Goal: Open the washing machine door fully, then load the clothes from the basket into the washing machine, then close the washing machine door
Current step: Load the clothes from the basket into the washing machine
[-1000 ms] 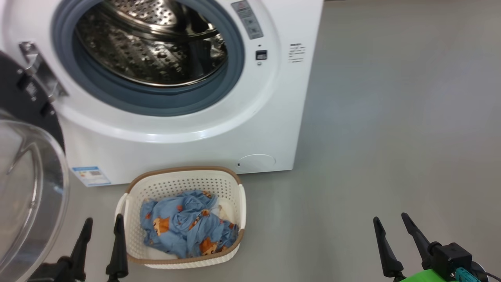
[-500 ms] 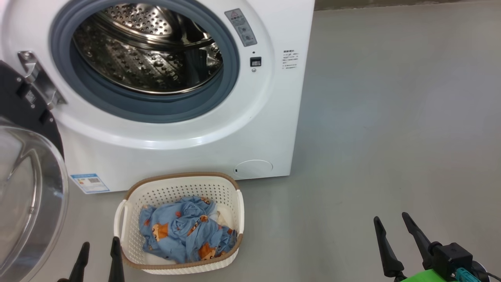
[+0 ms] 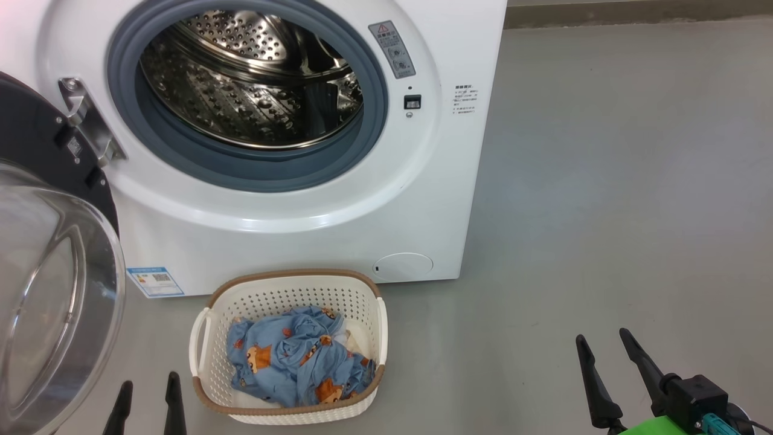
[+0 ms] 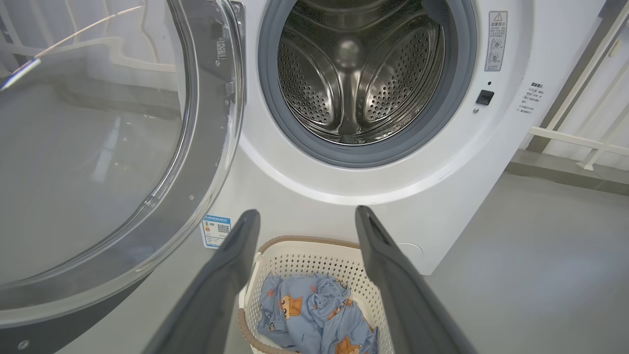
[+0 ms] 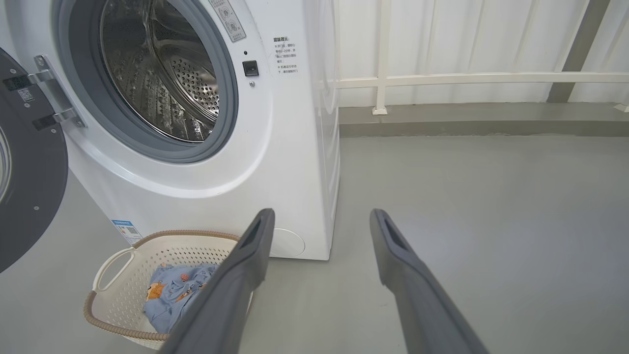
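2 released tools — left tool, right tool — 1 basket holding clothes, 1 washing machine, door open

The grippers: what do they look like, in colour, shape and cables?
The left gripper and the right gripper each have two long, slim fingers tapering to a narrow tip: black in the head view, dark grey with a slot near the tip in the wrist views. Behind the right fingers sit a black block, a bright green part and a teal connector with a dark cable.
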Available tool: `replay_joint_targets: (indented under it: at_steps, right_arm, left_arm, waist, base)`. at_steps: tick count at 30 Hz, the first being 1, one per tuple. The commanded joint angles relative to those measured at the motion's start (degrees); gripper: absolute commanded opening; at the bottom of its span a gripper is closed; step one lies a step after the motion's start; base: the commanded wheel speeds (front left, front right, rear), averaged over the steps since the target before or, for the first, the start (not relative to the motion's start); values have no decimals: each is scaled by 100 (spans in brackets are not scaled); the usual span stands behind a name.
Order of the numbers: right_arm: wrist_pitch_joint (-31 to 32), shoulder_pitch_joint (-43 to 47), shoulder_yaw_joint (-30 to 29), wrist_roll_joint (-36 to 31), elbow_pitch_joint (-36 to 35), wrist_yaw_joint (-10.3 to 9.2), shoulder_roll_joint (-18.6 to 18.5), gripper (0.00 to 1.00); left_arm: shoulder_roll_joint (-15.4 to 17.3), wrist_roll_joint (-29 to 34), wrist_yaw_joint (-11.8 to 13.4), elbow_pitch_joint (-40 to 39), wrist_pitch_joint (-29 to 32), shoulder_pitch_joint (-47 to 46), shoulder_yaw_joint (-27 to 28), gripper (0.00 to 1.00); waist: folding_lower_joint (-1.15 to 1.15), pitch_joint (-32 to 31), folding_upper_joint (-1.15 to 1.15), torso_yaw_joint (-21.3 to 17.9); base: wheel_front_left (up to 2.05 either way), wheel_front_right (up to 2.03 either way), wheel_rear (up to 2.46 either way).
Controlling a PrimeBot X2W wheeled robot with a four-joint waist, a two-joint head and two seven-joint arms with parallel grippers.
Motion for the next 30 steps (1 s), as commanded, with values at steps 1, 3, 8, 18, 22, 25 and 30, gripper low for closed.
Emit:
replay_joint_targets:
  at_steps: [1, 3, 8, 18, 22, 25, 30]
  right_arm:
    - [-69, -129, 129, -60, -119, 9, -28, 100]
    - [-69, -131, 136, -50, -130, 9, -28, 100]
    - [-69, -129, 131, -24, -131, 9, -28, 100]
    - [-69, -106, 75, -45, -114, 9, -28, 100]
    - [-69, -94, 52, -58, -103, 9, -28, 100]
    - [-69, -97, 38, -69, -101, 9, -28, 100]
    - [-69, -132, 26, -92, -88, 9, -28, 100]
  left_arm:
    - [43, 65, -31, -89, -52, -18, 205, 100]
    - [41, 87, -36, -98, -52, -5, 209, 100]
    - [38, 133, -43, -125, -52, -1, 239, 100]
    - [36, 132, -35, -132, -52, -2, 256, 100]
    - [35, 122, -27, -142, -52, 8, 232, 100]
    - [35, 122, -27, -130, -52, 11, 212, 100]
    - [35, 117, -30, -106, -52, -7, 200, 100]
  waist:
    - [0, -4, 0, 1]
    - [0, -1, 0, 1]
    - [0, 8, 0, -3]
    - [0, 19, 0, 16]
    - [0, 20, 0, 40]
    - [0, 31, 0, 55]
    - [0, 64, 0, 80]
  base:
    - [0, 0, 0]
    - [0, 0, 0]
    - [0, 0, 0]
    - [0, 0, 0]
    - [0, 0, 0]
    - [0, 0, 0]
    - [0, 0, 0]
